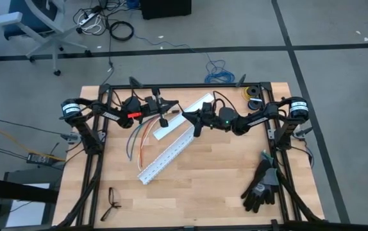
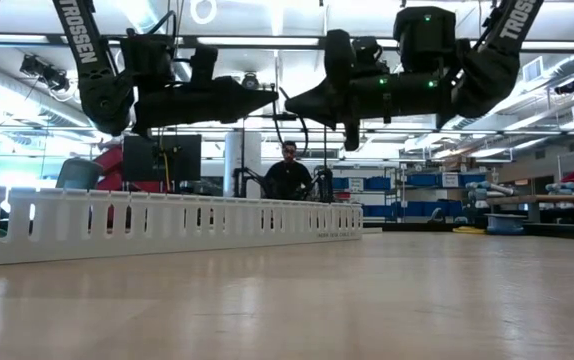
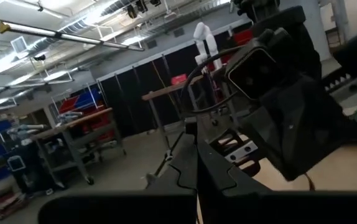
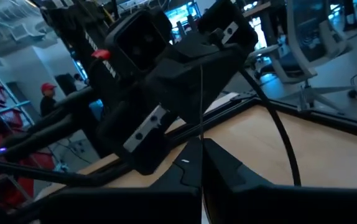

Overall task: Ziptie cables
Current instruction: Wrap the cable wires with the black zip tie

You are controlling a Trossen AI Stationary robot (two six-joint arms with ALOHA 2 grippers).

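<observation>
Near edge of the wooden counter: one pair of black spectacles on the left side, one pair of black work gloves on the right.

Mid-counter: one long white slotted plastic duct piece lying diagonally, one shorter smooth white strip beyond it. One loose bundle of thin green, orange, red and grey cables lies on the counter just left of the long duct, below the left end effector.

Both end effectors are raised above the counter, facing one another, fingers pressed together; the right end effector stands nearly tip to tip with the left.

A thin dark strip can be made out from above, between the two end effectors' fingertips. The right wrist view shows one thin dark line rising from that end effector's closed fingers; what it is cannot be told.

The low view shows one person in the room behind.
</observation>
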